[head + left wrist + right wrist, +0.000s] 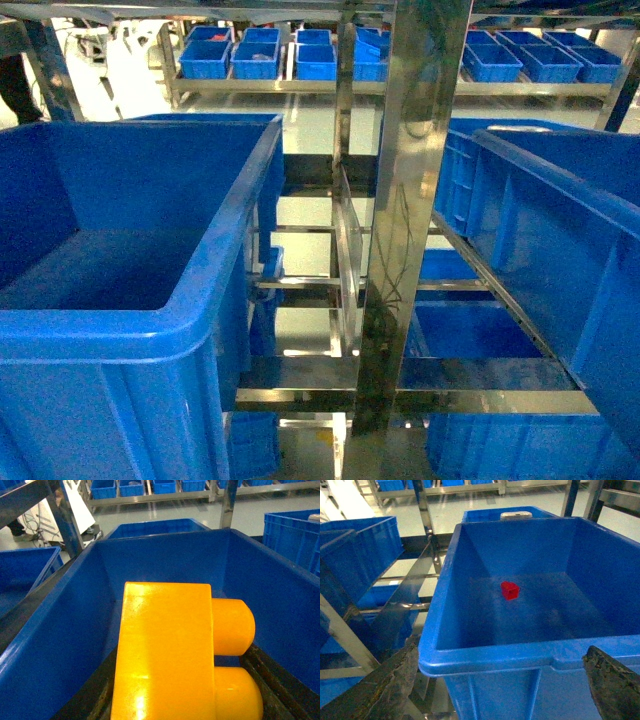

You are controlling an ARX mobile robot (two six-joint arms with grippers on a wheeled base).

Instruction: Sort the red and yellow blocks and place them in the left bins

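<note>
A steel rack post is standing between two big bins. One block is lying inside a bin; another block is sitting above a bin, shelves behind.

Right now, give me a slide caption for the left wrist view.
Yellow block, two studs pointing right, held over a deep blue bin.

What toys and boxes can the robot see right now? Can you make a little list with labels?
Yellow block: yellow block with two round studs, filling the left wrist view, over a blue bin
Left gripper: shut on the yellow block, judging by how close it sits
Red block: small red block lying on the floor of another blue bin
Right gripper: fingers spread wide, holding nothing
Behind: steel rack, smaller blue crates
</note>
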